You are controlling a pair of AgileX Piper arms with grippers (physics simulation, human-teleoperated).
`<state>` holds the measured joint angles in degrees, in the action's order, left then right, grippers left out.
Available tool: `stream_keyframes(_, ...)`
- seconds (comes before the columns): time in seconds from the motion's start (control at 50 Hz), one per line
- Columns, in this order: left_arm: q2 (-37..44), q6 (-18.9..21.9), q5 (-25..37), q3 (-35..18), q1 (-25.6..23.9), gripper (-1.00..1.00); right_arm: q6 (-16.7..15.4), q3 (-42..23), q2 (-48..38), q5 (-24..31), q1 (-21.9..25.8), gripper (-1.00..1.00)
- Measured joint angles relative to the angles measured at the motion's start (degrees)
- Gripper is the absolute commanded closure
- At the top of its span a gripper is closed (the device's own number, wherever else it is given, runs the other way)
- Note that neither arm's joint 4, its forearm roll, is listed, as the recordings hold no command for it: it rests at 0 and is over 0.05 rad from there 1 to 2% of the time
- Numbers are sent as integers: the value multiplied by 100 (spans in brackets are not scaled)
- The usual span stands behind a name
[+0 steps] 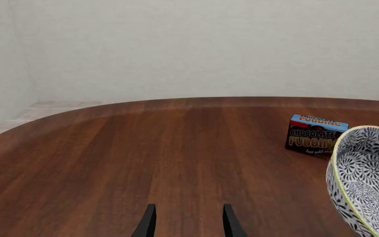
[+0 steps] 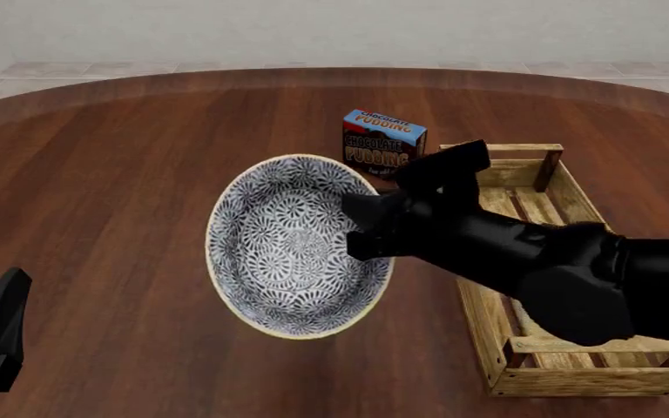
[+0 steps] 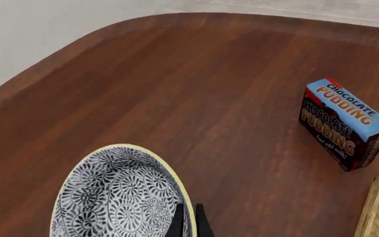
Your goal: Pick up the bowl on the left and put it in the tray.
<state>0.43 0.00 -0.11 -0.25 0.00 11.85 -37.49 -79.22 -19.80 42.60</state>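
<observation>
The right gripper (image 2: pixel 364 228), nearest the front camera along with its dark arm, pinches the rim of the bowl (image 2: pixel 293 246); in the right wrist view we see two thin fingers (image 3: pixel 176 223) closed on the rim, one inside and one outside. The bowl hangs tilted, its patterned inside facing the front camera, just beside the tray (image 2: pixel 532 344) on the side away from the right arm's base, and apparently off the table (image 2: pixel 125 157). The pudding box (image 2: pixel 382 143) stands beyond the bowl, close to the tray's far corner.

We judge the carry step is in hand: bowl grasped and lifted, not yet over the tray. The next move calls for swinging it sideways across the tray's near wall, then lowering and letting go.

The left gripper (image 1: pixel 188 222) sits well away from the bowl, its jaws spread with nothing between. Only the left wrist view shows this; in the front view the left gripper is a dark shape at the edge.
</observation>
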Motion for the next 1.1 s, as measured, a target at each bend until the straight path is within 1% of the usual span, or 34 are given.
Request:
stream_keyframes(0.86,0,0,0,0,0,-100,146,110,1080,448,-325,100)
stream_keyframes(1.1,0,0,0,0,0,-100,214,169,1279,490,-409,100)
